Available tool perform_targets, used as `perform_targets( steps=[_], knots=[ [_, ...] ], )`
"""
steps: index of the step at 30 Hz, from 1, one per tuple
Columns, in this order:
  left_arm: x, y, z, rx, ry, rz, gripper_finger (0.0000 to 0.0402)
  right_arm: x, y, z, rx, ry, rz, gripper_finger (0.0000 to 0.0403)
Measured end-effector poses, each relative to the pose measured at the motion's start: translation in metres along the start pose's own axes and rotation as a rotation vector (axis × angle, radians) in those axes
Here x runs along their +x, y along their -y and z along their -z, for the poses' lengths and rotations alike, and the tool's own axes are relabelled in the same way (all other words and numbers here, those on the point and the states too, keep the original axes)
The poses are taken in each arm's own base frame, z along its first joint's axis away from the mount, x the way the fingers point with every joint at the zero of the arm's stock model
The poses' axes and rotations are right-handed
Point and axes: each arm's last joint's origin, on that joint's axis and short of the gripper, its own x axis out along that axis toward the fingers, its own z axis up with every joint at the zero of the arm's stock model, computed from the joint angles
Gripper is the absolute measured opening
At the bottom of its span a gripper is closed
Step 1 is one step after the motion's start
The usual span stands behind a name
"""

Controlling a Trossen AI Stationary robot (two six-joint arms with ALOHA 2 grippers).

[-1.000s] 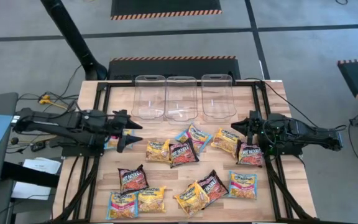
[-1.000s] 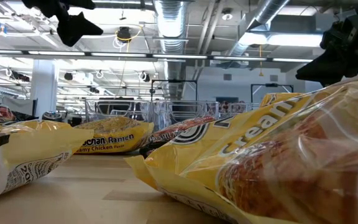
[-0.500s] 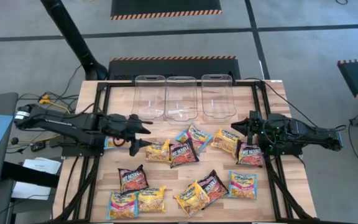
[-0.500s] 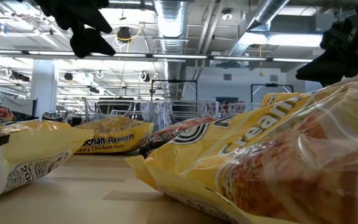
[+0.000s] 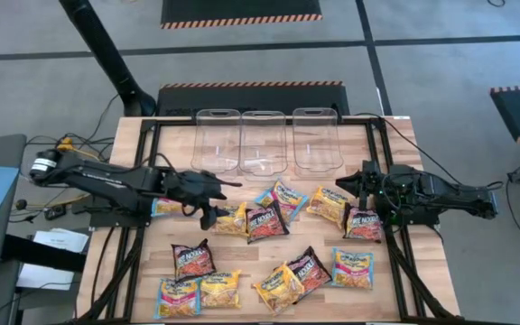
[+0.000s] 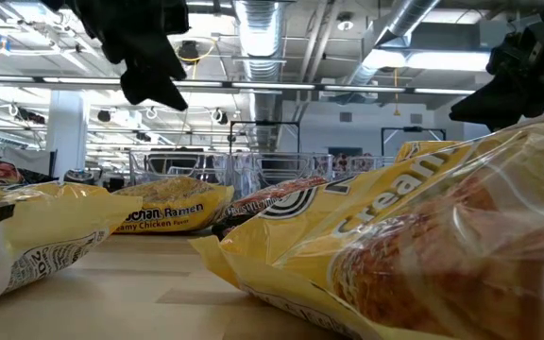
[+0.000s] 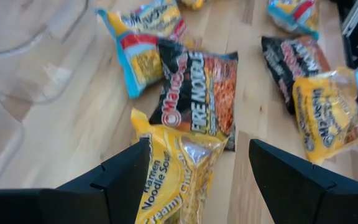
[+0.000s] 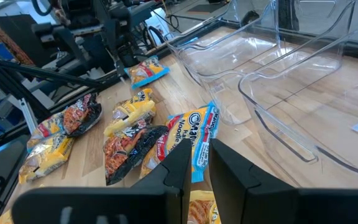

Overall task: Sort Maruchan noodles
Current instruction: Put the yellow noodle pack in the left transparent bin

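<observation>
High view: left gripper point(image 5: 218, 198) reaches in from the table's left side with its fingers spread apart, holding nothing. Right at its fingertips lies a yellow packet point(image 5: 229, 218); the left wrist view shows that same yellow packet point(image 7: 178, 175) between the two dark fingers point(image 7: 124, 173), with a dark fire-noodle packet point(image 7: 197, 95) just beyond it and a blue-edged packet point(image 7: 143, 42) farther out. Ahead of the gripper and toward the far edge of the wooden table point(image 5: 382, 291) stand three clear bins point(image 5: 264, 140) in a row. More Maruchan noodles point(image 5: 269, 248) lie scattered beyond the left gripper, yellow, dark and light blue, spread across the middle and near part of the table. Right gripper point(image 5: 343, 184) hangs over the table's right side, fingers nearly together, nothing between them. A yellow packet point(image 5: 329, 204) lies just under and beside it, and a dark packet point(image 5: 364, 222) sits beneath its wrist.
</observation>
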Motion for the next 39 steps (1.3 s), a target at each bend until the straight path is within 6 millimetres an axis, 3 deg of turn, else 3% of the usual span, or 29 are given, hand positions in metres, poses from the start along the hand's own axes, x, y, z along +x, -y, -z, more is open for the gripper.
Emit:
perform_targets(
  steps=[25,39],
  knots=[
    [0.066,0.004,0.04,0.046,-0.287,-0.064,0.0263,0.0,0.001,0.0,-0.001,0.012,0.028,0.0082],
    [0.101,-0.004,0.06,0.038,-0.337,-0.207,0.0263,0.0,0.001,0.0,-0.001,0.013,0.03,0.0082]
  ],
)
